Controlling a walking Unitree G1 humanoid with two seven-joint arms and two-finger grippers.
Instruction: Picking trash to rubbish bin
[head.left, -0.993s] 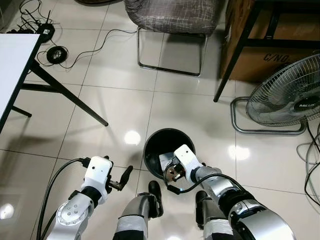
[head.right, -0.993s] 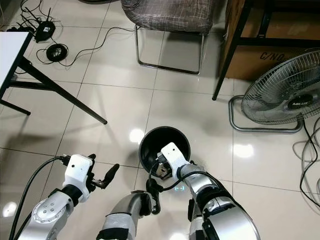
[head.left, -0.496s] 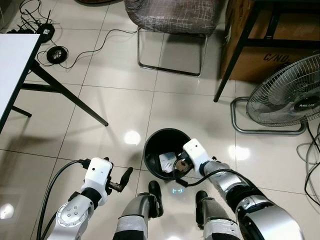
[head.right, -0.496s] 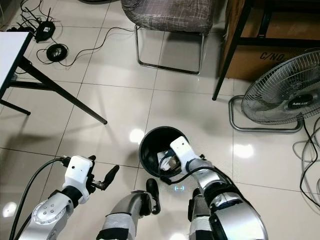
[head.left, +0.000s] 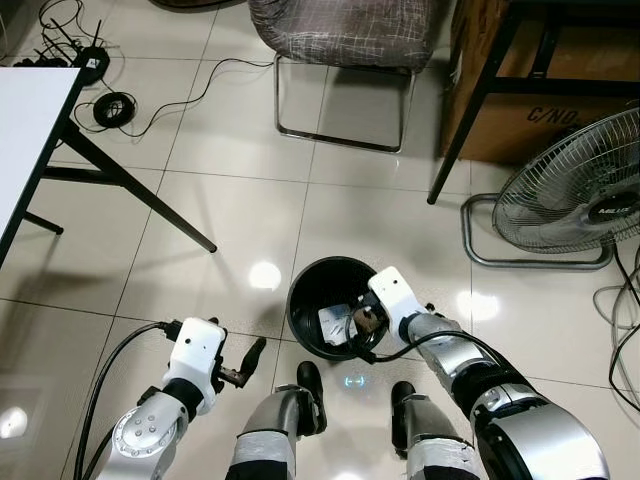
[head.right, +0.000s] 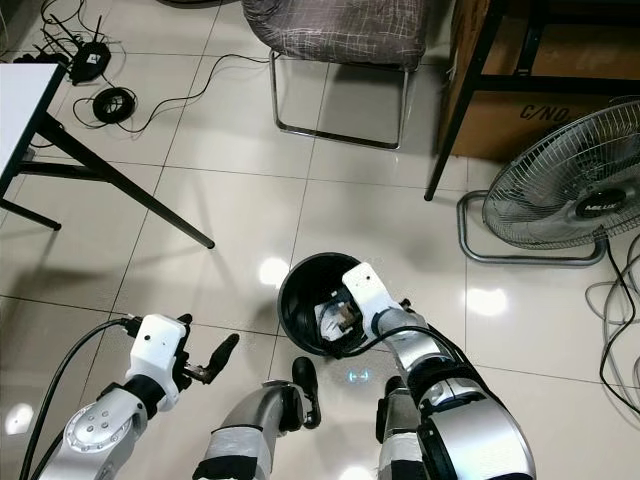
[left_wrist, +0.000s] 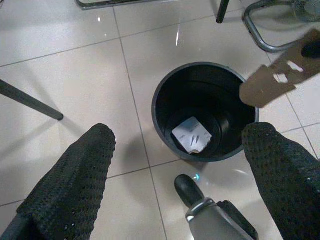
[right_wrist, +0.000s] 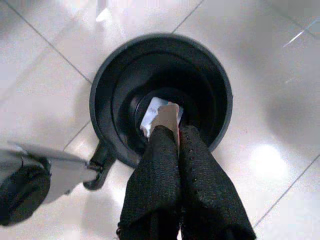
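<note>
A black round rubbish bin (head.left: 318, 280) stands on the tiled floor just ahead of my feet. A crumpled white paper (left_wrist: 191, 135) lies at its bottom. My right gripper (head.left: 365, 322) hangs over the bin's right half, shut on a flat brown cardboard scrap (left_wrist: 280, 75) with cut-out holes. In the right wrist view the black fingers (right_wrist: 155, 165) pinch the scrap's edge (right_wrist: 169, 116) above the bin's mouth (right_wrist: 115, 65). My left gripper (head.left: 250, 360) is low at the left of the bin, open, with nothing between its fingers (left_wrist: 75, 175).
A standing fan (head.left: 580, 190) is on the floor at the right. A chair (head.left: 345, 40) stands ahead, and a cardboard box (head.left: 530, 110) sits under a black frame at the far right. A white table (head.left: 30, 120) with a slanted leg (head.left: 140, 190) and floor cables (head.left: 115, 105) are on the left.
My right gripper has carried the cardboard scrap from the bin's near edge forward and to the right, over its opening. The left arm has stayed still.
</note>
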